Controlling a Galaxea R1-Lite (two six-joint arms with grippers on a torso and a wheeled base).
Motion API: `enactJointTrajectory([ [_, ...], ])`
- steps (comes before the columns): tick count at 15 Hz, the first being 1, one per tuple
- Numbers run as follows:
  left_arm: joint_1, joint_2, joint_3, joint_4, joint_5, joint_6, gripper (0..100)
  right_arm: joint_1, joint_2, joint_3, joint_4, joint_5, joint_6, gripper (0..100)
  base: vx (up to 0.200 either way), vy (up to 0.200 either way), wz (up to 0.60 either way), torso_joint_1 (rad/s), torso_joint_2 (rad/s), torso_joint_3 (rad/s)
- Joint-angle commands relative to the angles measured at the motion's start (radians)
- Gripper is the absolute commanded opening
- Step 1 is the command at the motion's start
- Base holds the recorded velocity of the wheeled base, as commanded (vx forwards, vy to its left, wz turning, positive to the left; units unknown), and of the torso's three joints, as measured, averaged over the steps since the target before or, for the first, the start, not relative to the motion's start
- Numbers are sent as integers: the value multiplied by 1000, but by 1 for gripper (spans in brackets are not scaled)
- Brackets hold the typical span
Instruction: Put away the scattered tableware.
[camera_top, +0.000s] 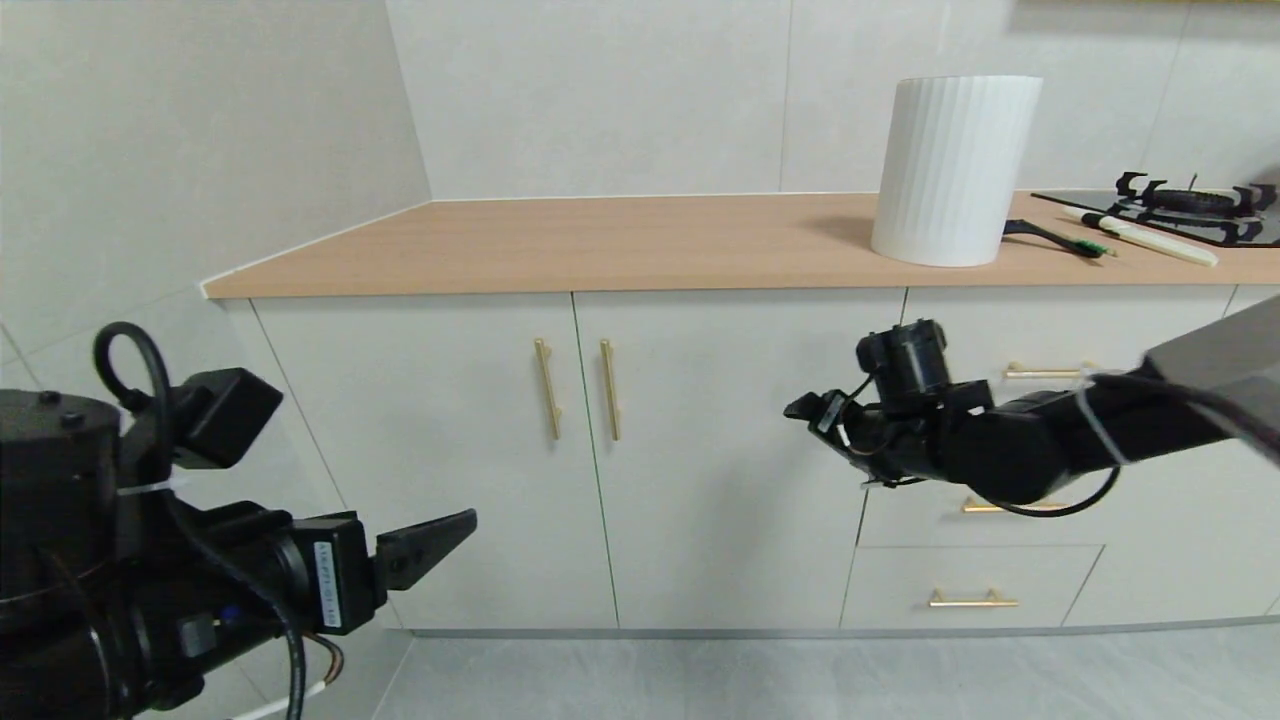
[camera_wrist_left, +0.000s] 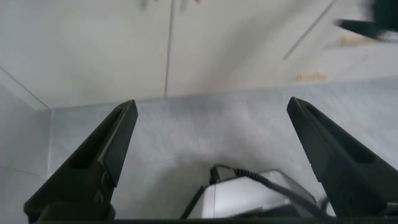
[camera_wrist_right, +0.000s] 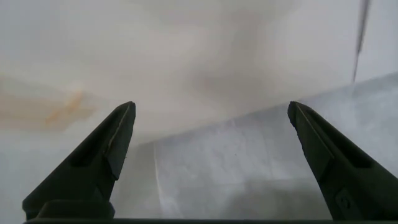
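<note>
Well, I have both sets of jaws spread wide and empty: left gripper (camera_wrist_left: 211, 109) low before the cabinet doors (camera_top: 700, 470), right gripper (camera_wrist_right: 211, 109) higher, by the drawers (camera_top: 1150, 330). Well above the right jaws, on the countertop (camera_top: 600, 245), a dark-handled utensil (camera_top: 1055, 238) and a white utensil (camera_top: 1150, 240) lie just beside the white ribbed container (camera_top: 955, 170)

Left tool (camera_wrist_left: 211, 102) and right tool (camera_wrist_right: 211, 106) wide open

Nothing legible anywhere here. One small white label (camera_top: 328, 580) sits on the left gripper (camera_top: 460, 525), just behind its jaws, but the print is too tiny to read.
</note>
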Motion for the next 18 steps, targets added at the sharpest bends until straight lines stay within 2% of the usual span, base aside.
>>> enactJointTrajectory([
  [1, 50, -158, 34, 7, 1, 25, 100, -18, -401, 271, -3, 50, -120, 100, 0, 0, 0, 0, 0, 0],
  [2, 64, -263, 61, 47, 8, 57, 100, -41, -539, 400, -3, 35, -172, 100, 0, 0, 0, 0, 0, 0],
  [3, 74, -345, 75, 91, 25, 74, 100, -52, -649, 486, -3, 9, -225, 100, 0, 0, 0, 0, 0, 0],
  [5, 96, -536, 92, 240, 33, 88, 100, -81, -927, 651, -7, -55, -324, 100, 0, 0, 0, 0, 0, 0],
  [6, 96, -591, 93, 283, 33, 95, 100, -87, -1008, 690, -7, -60, -350, 100, 0, 0, 0, 0, 0, 0],
  [7, 110, -741, 90, 418, 36, 121, 100, -117, -1246, 780, 6, -58, -439, 100, 0, 0, 0, 0, 0, 0],
  [9, 177, -879, 92, 527, 36, 171, 100, -153, -1476, 852, 45, -65, -579, 100, 0, 0, 0, 0, 0, 0],
  [10, 232, -962, 90, 576, 36, 209, 100, -182, -1637, 865, 121, -65, -660, 100, 0, 0, 0, 0, 0, 0],
  [11, 277, -1028, 90, 600, 36, 249, 100, -204, -1772, 854, 243, -66, -720, 100, 0, 0, 0, 0, 0, 0],
  [13, 311, -1097, 92, 616, 36, 287, 100, -250, -1898, 845, 368, -66, -769, 100, 0, 0, 0, 0, 0, 0],
  [14, 332, -1117, 92, 625, 47, 298, 100, -302, -1962, 846, 436, -66, -792, 100, 0, 0, 0, 0, 0, 0],
  [15, 338, -1117, 92, 625, 65, 293, 100, -324, -1974, 852, 456, -68, -794, 100, 0, 0, 0, 0, 0, 0],
  [16, 358, -1117, 93, 625, 106, 292, 100, -382, -1984, 863, 468, -105, -794, 100, 0, 0, 0, 0, 0, 0],
  [18, 439, -1132, 116, 623, 111, 301, 100, -457, -2051, 929, 479, -112, -800, 100, 0, 0, 0, 0, 0, 0],
])
